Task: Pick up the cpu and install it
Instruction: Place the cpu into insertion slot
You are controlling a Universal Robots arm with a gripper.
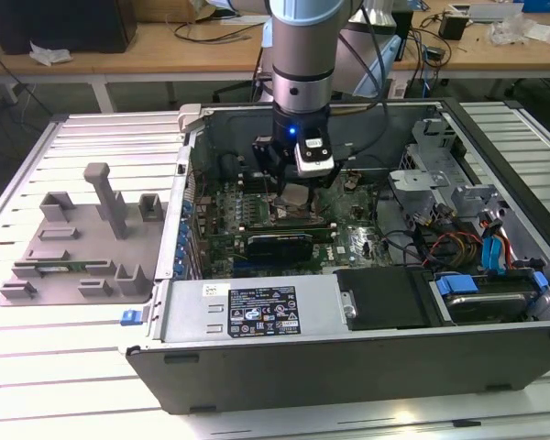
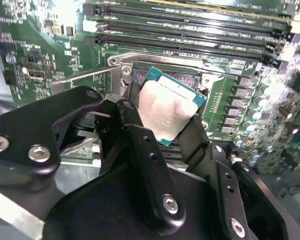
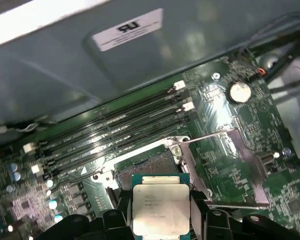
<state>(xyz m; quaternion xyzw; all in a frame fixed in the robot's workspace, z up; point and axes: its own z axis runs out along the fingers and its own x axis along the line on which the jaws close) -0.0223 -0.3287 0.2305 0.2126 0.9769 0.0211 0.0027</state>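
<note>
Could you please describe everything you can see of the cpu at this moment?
The cpu is a flat square chip with a shiny silver metal lid, faint print and a thin green rim. The gripper clamps it by two opposite edges, holding it over the open socket on the green motherboard, near the memory slots, not yet seated.
</note>
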